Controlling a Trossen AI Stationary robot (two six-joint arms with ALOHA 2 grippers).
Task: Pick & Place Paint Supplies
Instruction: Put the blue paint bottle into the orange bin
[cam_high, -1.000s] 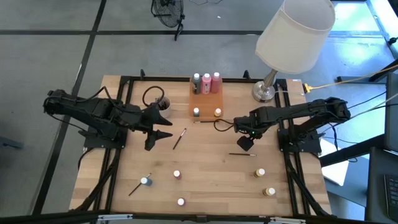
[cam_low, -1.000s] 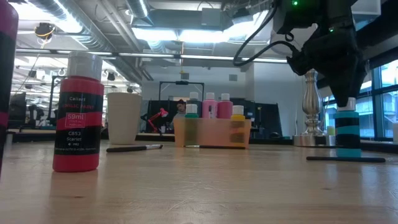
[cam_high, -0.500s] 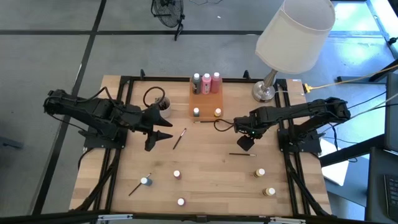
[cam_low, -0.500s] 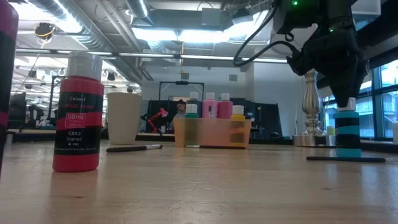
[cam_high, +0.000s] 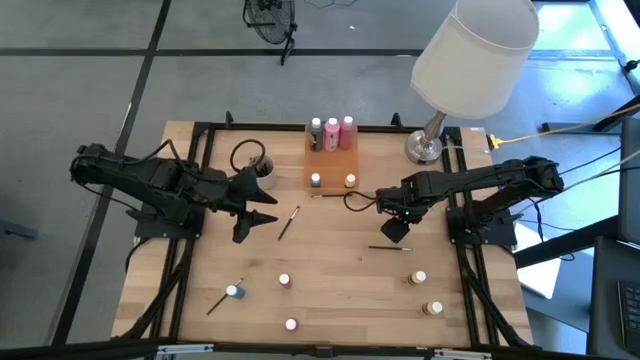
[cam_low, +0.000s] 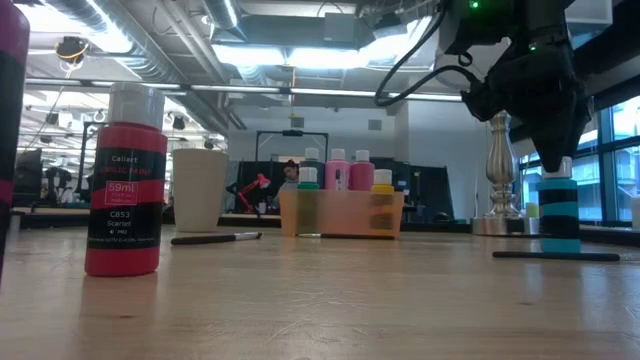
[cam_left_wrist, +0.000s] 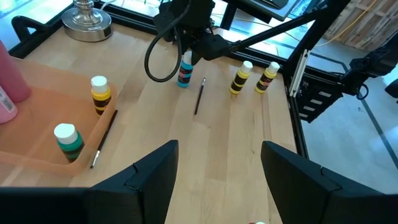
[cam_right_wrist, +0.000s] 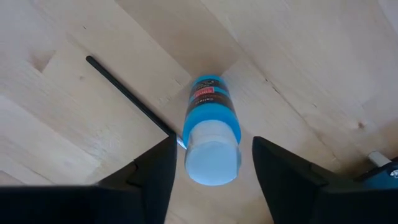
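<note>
Directly beneath the right tool (cam_right_wrist: 206, 168), a blue paint pot (cam_right_wrist: 211, 130) stands upright on the desk (cam_high: 330, 280), white cap between jaws parted either side, not yet gripping; a paintbrush (cam_right_wrist: 130, 96) lies beside it.

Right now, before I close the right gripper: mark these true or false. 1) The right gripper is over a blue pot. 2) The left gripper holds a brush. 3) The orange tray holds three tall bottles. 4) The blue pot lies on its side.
1) True: the right gripper straddles the blue pot, fingers either side.
2) False: the left gripper is open and empty.
3) True: three tall bottles stand in the orange tray.
4) False: it stands upright on the table.
</note>
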